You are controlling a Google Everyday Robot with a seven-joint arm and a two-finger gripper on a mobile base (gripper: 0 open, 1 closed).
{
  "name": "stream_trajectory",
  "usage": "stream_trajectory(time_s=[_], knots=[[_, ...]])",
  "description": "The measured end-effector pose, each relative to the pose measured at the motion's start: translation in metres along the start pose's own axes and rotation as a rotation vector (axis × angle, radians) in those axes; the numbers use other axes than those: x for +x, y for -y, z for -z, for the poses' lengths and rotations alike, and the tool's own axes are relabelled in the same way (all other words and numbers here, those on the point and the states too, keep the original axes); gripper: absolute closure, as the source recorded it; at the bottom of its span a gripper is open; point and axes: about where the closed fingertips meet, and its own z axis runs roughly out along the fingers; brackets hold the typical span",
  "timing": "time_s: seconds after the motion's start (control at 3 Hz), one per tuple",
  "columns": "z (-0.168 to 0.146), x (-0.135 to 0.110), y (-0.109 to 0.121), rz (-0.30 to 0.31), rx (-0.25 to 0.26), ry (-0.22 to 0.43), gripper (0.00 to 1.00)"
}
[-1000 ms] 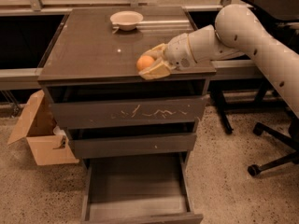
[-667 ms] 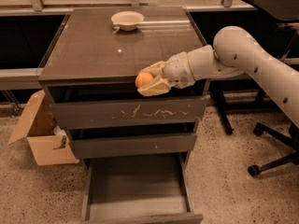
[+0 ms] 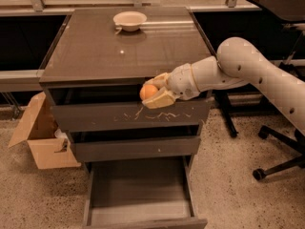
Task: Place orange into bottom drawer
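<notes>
standing in the middle, one grey-brown cabinet (image 3: 95, 51) has three drawers, one above the other. one white robot arm (image 3: 248, 66) comes from the right and reaches over the near edge of the cabinet top, i think because it must bring its load off the top and down the front. the bottom drawer (image 3: 138, 192) is the only one pulled out toward the near side; its flat grey floor shows from above, so it is ready to receive the fruit. the top drawer (image 3: 95, 118), with white scratches on its front, and the narrower middle drawer (image 3: 136, 148) both look pushed in, so they do not block the way down. one cardboard box (image 3: 40, 137) stands on the floor left of the cabinet, and part of one office chair (image 3: 281, 163) shows at the right. one shallow white bowl (image 3: 129, 20) sits at the far edge of the top, well apart from the arm. the one gripper (image 3: 153, 90) hangs at the near edge of the top, just in front of the scratched drawer and high above the open one. its two fingers (image 3: 161, 100) are closed on the one orange (image 3: 148, 92), one above and one below, so the round fruit cannot roll out. the orange is in the air, not yet in the bottom drawer; in my judgement the arm must go lower first.
</notes>
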Motion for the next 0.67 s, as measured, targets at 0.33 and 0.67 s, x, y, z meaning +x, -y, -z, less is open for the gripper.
stream_trajectory(time_s=[0.33, 0.67], knots=[[0.001, 0.059, -0.039, -0.036, -0.003, -0.055, 1.0], [-0.001, 0.113, -0.067, -0.09, -0.02, -0.075, 1.0]])
